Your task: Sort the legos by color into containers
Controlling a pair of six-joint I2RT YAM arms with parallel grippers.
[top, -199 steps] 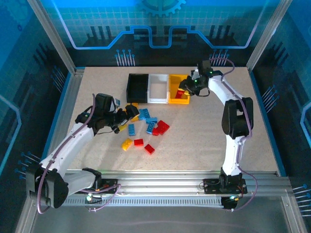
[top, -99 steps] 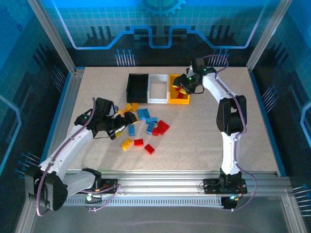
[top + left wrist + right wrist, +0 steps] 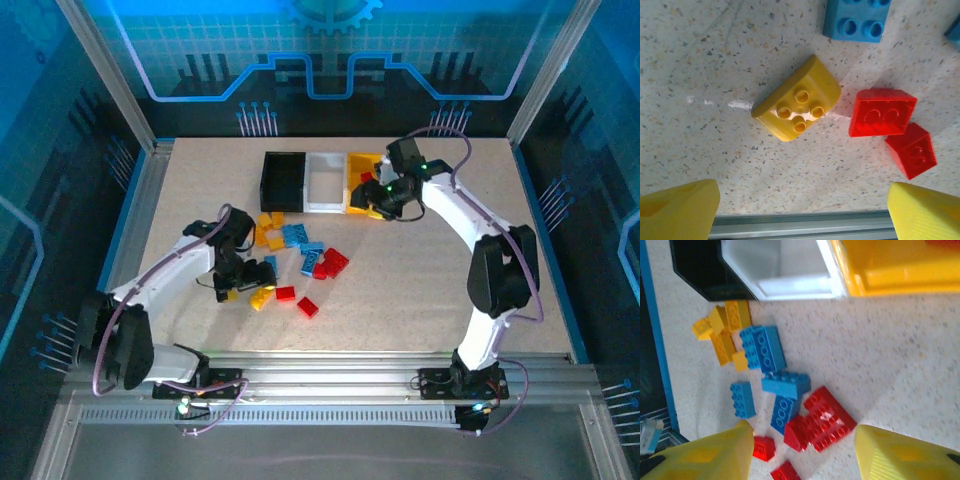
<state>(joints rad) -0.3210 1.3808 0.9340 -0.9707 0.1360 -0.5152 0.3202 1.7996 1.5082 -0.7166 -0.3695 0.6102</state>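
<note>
Top external view, at the left: the left tool (image 3: pixel 236 288) is held low over the surface (image 3: pixel 430 290), fingers apart and empty, a yellow brick (image 3: pixel 797 102) just ahead; most legos (image 3: pixel 300 245) lie loose and unsorted; the black bin (image 3: pixel 268 182) is too dark inside to be judged; the white bin (image 3: pixel 326 206) appears bare; red bricks (image 3: pixel 366 178) are seen in the yellow bin (image 3: pixel 355 209); the right tool (image 3: pixel 378 200) hovers there, fingers apart, nothing held; sorting is judged barely begun.
</note>
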